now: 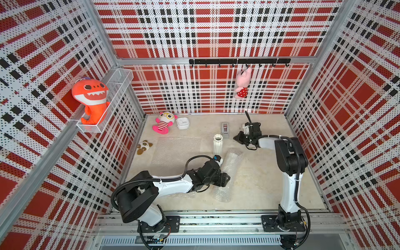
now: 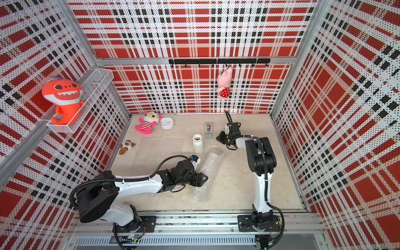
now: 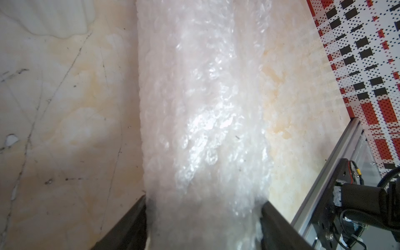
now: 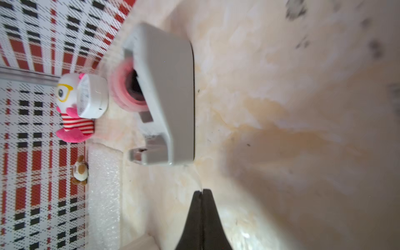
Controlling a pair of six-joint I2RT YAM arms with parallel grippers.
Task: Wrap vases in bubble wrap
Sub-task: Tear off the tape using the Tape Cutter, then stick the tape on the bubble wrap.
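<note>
Clasped the bubble-wrap roll [image 1: 232,164], lying near centre, with left gripper [image 3: 204,201]. Clenched right gripper [image 4: 202,191] beside far tape dispenser [image 4: 171,97]. Judged as sealing step; next called for tape drawn across seam.

Clear bubble wrap [image 3: 203,129]: glossy, pebbled plastic. White vase [image 1: 218,144]: ribbed, smooth ceramic. Beige table [image 1: 255,186]: smooth, marble-patterned; grey dispenser [image 4: 171,91]: matt plastic.

My beige marbled counter [image 1: 259,184] carries a flat bubble wrap sheet [image 1: 175,149], an upright vase [image 1: 218,144] just beside a rolled bubble wrap bundle [image 1: 232,161] (contents hidden), a tape dispenser [image 1: 225,129], a white box [image 1: 183,123], a pink striped plush [image 1: 163,124] and a brown-and-white plush [image 1: 144,147].
</note>
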